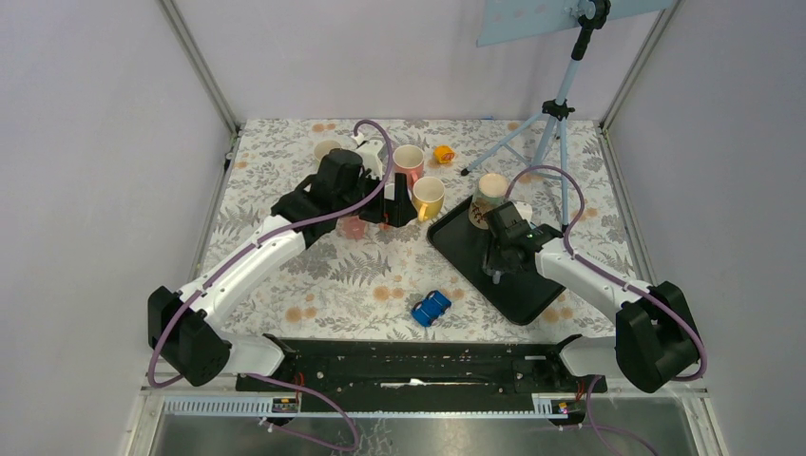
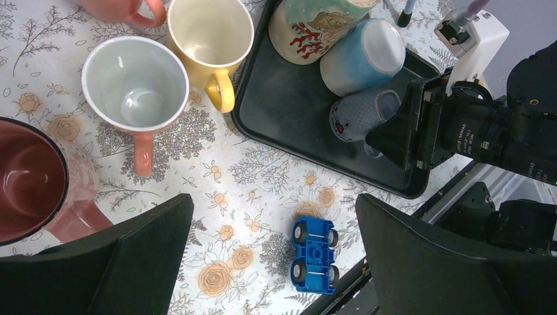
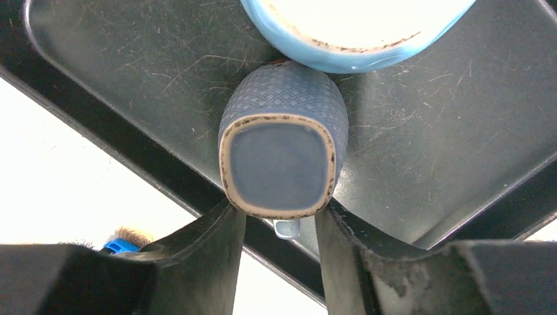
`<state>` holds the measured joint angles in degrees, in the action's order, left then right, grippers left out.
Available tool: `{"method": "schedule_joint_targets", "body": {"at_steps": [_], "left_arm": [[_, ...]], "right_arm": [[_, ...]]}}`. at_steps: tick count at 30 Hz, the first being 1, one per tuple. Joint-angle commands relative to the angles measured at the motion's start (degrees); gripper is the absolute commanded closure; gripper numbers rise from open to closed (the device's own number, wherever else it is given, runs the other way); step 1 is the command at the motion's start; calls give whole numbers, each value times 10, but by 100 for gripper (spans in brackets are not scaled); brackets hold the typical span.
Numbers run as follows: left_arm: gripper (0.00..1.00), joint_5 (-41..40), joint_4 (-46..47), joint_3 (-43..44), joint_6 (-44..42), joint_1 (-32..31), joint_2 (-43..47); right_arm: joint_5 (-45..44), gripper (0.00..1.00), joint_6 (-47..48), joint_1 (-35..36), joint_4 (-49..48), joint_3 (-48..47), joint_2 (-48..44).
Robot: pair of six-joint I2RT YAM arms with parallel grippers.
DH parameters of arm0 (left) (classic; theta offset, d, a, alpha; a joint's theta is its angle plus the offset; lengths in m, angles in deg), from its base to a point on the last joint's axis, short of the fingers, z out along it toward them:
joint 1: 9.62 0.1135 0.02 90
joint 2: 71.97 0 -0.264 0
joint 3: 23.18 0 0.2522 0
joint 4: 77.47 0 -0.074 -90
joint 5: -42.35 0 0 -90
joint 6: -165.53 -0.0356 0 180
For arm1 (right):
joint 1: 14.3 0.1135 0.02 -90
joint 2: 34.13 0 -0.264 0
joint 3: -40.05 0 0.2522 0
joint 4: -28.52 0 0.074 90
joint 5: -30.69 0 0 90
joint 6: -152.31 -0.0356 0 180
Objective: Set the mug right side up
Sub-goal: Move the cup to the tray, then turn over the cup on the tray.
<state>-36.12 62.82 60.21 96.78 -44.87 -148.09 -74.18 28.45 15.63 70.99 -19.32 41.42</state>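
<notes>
Right side of bench (image 2: 263, 177): black tray (image 3: 427, 131) carrying three mugs. Task mug (image 3: 279, 157), dark blue-grey with a cross-hatched skin, stands upside down on the tray near its edge, squarish base facing the right wrist camera. Its small handle (image 3: 287, 228) points toward the right end effector (image 3: 279, 211). That end effector sits right over the mug, jaws drawn in to a middling gap and straddling the handle without touching it. The fingertips (image 3: 231, 220) meet the lower corners of the mug's base. Whether they actually press on the body, I cannot tell from this angle. A light-blue mug (image 3: 355, 39) touches the task mug's far side. A coral-patterned mug (image 2: 309, 23) stands just beyond on the same tray. Left end effector (image 2: 274, 197) hangs above the flowered cloth with jaws spread wide, holding nothing. Below it stand a dark red mug (image 2: 29, 177), a pink mug (image 2: 134, 88) and a yellow mug (image 2: 210, 39), all mouth-up. A blue toy car (image 2: 314, 254) lies on the bench near the tray's edge.
</notes>
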Motion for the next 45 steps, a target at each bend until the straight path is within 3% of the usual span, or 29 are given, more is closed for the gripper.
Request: {"method": "schedule_joint_targets", "body": {"at_steps": [1,31,39,43,45], "left_arm": [[1,-2,29,-6,6,-3,18],[1,-13,29,-10,15,-3,16],[1,-12,32,-19,19,-3,18],[1,-11,33,-20,19,-3,18],[1,-10,33,-21,20,-3,17]], "right_arm": [[14,53,9,-2,13,-17,3],[-14,73,-30,-2,-19,22,-1],[-20,65,-31,-2,-18,20,-1],[-27,73,-32,-2,-18,18,-1],[-27,83,-30,-2,-18,17,3]]}}
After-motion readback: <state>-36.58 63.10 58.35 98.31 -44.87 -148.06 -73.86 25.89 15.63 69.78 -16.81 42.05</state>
